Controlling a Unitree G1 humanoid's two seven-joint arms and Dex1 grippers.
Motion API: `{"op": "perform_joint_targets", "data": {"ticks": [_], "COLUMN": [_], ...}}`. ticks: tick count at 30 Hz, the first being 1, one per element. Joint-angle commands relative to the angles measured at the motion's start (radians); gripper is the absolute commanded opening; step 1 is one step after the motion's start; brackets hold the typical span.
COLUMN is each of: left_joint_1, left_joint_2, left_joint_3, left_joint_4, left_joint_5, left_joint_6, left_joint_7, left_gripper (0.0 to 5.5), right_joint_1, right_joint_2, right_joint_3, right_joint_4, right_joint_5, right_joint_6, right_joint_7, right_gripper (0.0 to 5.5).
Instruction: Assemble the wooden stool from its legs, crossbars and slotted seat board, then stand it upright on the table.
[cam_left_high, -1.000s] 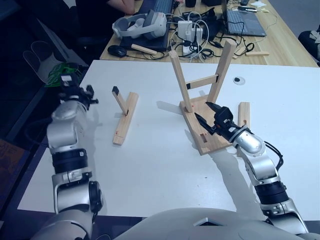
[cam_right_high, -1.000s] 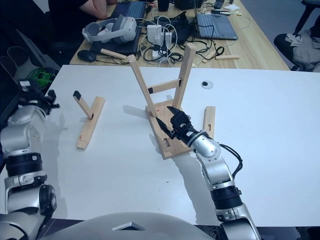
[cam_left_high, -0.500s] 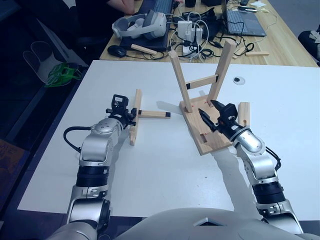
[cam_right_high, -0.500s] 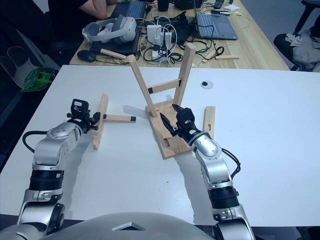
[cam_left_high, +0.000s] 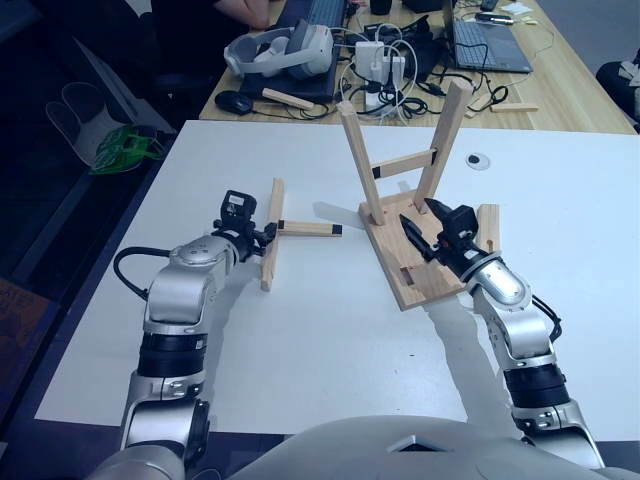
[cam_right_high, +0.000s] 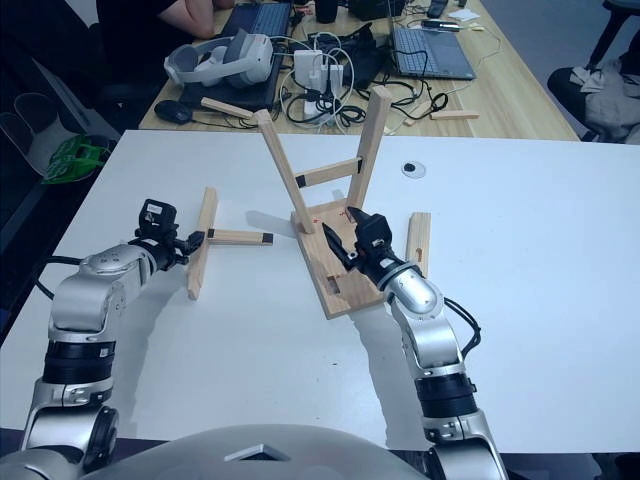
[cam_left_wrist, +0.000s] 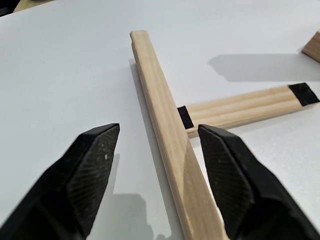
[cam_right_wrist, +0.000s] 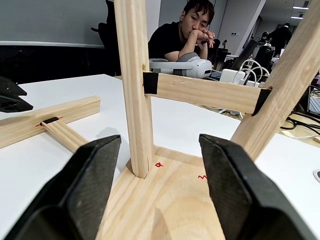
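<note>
The slotted seat board (cam_left_high: 428, 278) lies flat on the white table with two legs (cam_left_high: 358, 160) (cam_left_high: 443, 140) standing in it, joined by a crossbar (cam_left_high: 405, 165). My right gripper (cam_left_high: 432, 233) hovers open over the board, facing the near leg (cam_right_wrist: 135, 90) and the crossbar (cam_right_wrist: 205, 92). A loose leg (cam_left_high: 488, 228) lies just right of the board. To the left, another leg (cam_left_high: 271, 232) lies flat with a crossbar (cam_left_high: 310, 229) plugged into its side. My left gripper (cam_left_wrist: 160, 150) is open, its fingers straddling this leg (cam_left_wrist: 165, 130) without touching it.
A round cable hole (cam_left_high: 478, 159) sits in the table behind the stool. The wooden desk behind carries a headset (cam_left_high: 280, 48), laptops, cables and two spare wooden sticks (cam_left_high: 288, 98) (cam_left_high: 518, 107). A green object (cam_left_high: 122, 148) lies off the table's left edge.
My left arm came in from the table's left edge to the leg-and-crossbar piece, which now lies flat nearer the stool. My right gripper shifted slightly toward the standing legs.
</note>
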Motion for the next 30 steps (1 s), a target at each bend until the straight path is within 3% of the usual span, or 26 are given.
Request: {"op": "perform_joint_targets", "data": {"ticks": [1, 5, 9, 30], "left_joint_1": [0.028, 0.052, 0.053, 0.037], "left_joint_2": [0.018, 0.017, 0.012, -0.021], "left_joint_3": [-0.025, -0.054, -0.062, 0.014], "left_joint_4": [-0.015, -0.003, 0.011, 0.056], "left_joint_5": [0.007, 0.012, 0.006, -0.020], "left_joint_6": [0.040, 0.045, 0.044, 0.024], "left_joint_7": [-0.013, -0.022, -0.032, -0.019], "left_gripper": [3.47, 4.08, 4.14, 1.08], "right_joint_1": [0.009, 0.005, 0.005, -0.006], "right_joint_2": [0.005, 0.007, 0.009, 0.032], "right_joint_3": [-0.009, -0.008, -0.007, -0.052], "right_joint_4": [-0.016, -0.016, -0.017, -0.019], "right_joint_5": [0.009, 0.011, 0.011, 0.060], "right_joint_6": [0.016, 0.016, 0.018, 0.029], "right_joint_7": [-0.008, -0.011, -0.013, -0.042], "right_gripper": [2.90, 2.90, 2.90, 2.90]}}
